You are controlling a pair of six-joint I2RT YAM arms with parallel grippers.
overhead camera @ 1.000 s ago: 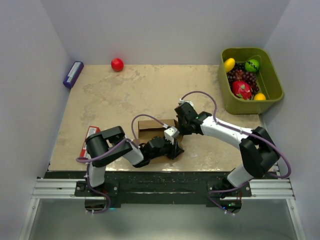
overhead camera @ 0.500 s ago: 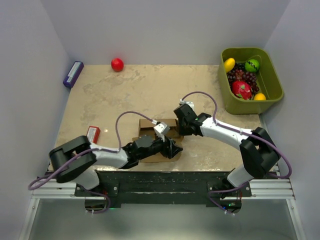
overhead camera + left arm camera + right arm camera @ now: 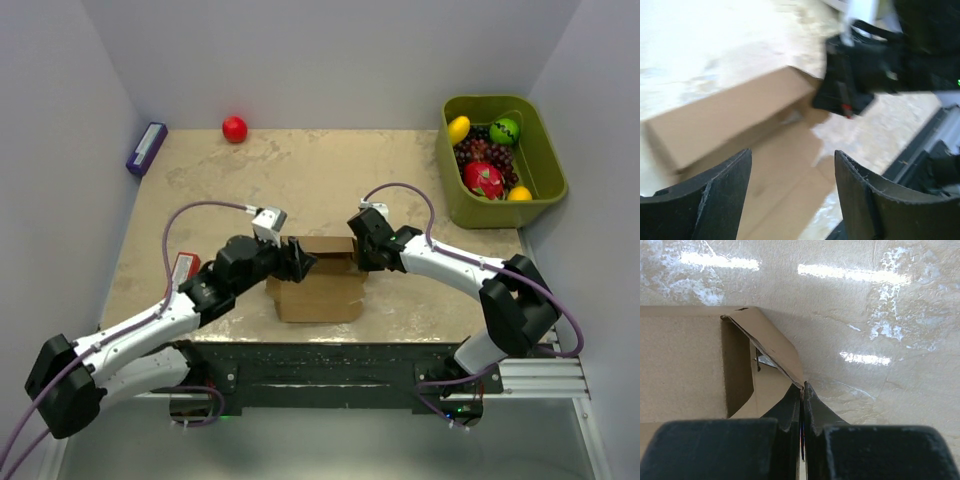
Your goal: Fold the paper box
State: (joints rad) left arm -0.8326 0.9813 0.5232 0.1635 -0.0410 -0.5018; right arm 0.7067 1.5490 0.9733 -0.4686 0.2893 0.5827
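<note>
Shows left gripper [image 3: 299, 262] spread wide, empty, at left end of paper box [image 3: 320, 293]; right gripper [image 3: 357, 256] clamped on flap corner (right end).

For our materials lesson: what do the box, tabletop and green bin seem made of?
The paper box: brown cardboard, matte, creased flaps. The tabletop: glossy beige marble-look surface, mirroring lights; possibly laminate. The green bin: probably smooth moulded plastic, rounded rim.
</note>
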